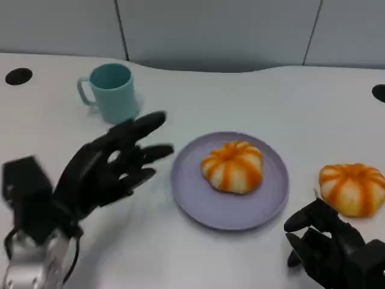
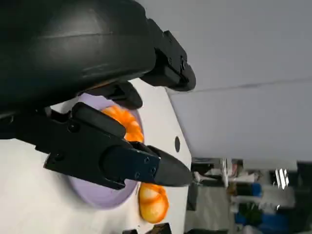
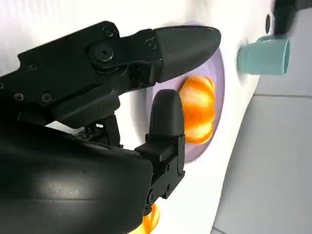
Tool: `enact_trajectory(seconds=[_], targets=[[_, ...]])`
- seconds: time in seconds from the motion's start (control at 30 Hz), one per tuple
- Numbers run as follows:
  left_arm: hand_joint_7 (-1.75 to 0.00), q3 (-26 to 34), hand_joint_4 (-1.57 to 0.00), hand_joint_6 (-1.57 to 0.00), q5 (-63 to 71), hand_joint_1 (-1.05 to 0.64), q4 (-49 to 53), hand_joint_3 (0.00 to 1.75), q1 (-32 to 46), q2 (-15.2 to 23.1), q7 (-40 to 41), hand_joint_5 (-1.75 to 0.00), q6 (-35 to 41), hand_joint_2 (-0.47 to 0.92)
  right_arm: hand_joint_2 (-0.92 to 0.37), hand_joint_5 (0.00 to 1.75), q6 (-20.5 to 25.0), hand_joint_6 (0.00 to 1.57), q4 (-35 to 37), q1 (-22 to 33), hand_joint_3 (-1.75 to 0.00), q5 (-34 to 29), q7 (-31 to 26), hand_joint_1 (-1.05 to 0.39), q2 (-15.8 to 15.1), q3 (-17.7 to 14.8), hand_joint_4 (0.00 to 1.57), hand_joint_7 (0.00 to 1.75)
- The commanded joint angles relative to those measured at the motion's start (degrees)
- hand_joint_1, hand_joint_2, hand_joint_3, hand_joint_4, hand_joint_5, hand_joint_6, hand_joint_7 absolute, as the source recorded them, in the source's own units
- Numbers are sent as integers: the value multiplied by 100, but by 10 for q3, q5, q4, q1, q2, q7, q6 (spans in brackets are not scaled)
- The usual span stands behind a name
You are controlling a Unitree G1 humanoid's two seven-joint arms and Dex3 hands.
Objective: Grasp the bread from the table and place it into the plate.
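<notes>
A round orange-and-white striped bread (image 1: 233, 165) lies on the lavender plate (image 1: 198, 198) in the middle of the table. A second, similar bread (image 1: 353, 188) sits on the table to the plate's right. My left hand (image 1: 114, 168) hovers left of the plate with fingers spread and nothing in it. My right hand (image 1: 328, 247) is at the lower right, just in front of the second bread, holding nothing. The left wrist view shows the plate (image 2: 100, 197) and both breads (image 2: 124, 122) (image 2: 153, 204) past the fingers (image 2: 122, 161). In the right wrist view the plated bread (image 3: 197, 109) lies beyond the fingers (image 3: 180, 44).
A teal mug (image 1: 111, 91) stands at the back left, behind my left hand, seen too as the mug (image 3: 263, 56) in the right wrist view. Black holes (image 1: 18, 76) (image 1: 379, 91) mark the white tabletop at both far sides. A grey wall runs behind the table.
</notes>
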Motion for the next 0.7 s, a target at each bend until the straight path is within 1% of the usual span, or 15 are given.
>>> enact_trajectory(seconds=[0.03,0.07,0.1,0.13,0.17,0.2,0.27,0.37,0.4,0.5,0.6,0.7], targets=[[-37,27,-35,-53,-22,-63,-70,26,49,8,6,-119,48,92,-92,175,10,34,-8,3,-33,6,2,-30,-5,-6,56,175],[-93,38,-30,-43,-27,-56,-88,24,74,9,14,-152,57,92,-92,175,11,34,-10,5,-33,7,1,-30,-5,-5,56,175],[-125,45,-30,-33,-29,-53,-101,23,91,9,20,-163,65,92,-92,175,12,34,-12,6,-33,7,1,-29,-4,-5,56,175],[-141,54,-29,-27,-32,-52,-114,23,108,7,31,-169,75,92,-92,175,12,34,-13,7,-33,7,1,-29,-4,-5,56,175],[-154,62,-34,-28,-28,-48,-125,22,123,4,47,-172,80,92,-92,175,13,34,-14,7,-32,7,1,-29,-4,-5,57,175],[-164,69,-44,-34,-26,-44,-133,21,136,1,60,-173,87,92,-92,175,13,34,-12,7,-32,9,1,-29,-3,-6,57,175],[-170,75,-50,-38,-22,-42,-144,19,150,-2,73,-174,96,92,-92,175,12,35,-11,6,-32,11,2,-28,-1,-7,58,175],[-171,81,-52,-40,-20,-41,-147,18,162,-5,83,-175,112,92,-92,175,9,35,-9,6,-32,9,2,-28,-3,-7,59,175],[-173,84,-57,-46,-23,-33,-143,13,170,-7,88,-175,122,91,-92,175,6,35,-6,6,-32,8,2,-28,-4,-8,59,175],[-174,90,-66,-54,-22,-23,-136,8,185,-13,98,-175,134,91,-92,175,0,35,-4,7,-33,4,1,-28,-8,-9,58,175],[-175,91,-70,-57,-16,-20,-139,7,192,-16,109,-175,142,92,-92,175,-7,35,-2,8,-32,6,0,-29,-7,-12,57,175],[-175,89,-74,-58,-10,-19,-137,7,188,-16,115,-175,147,92,-92,175,6,36,-8,7,-31,-2,-5,-31,-10,-14,57,175]])
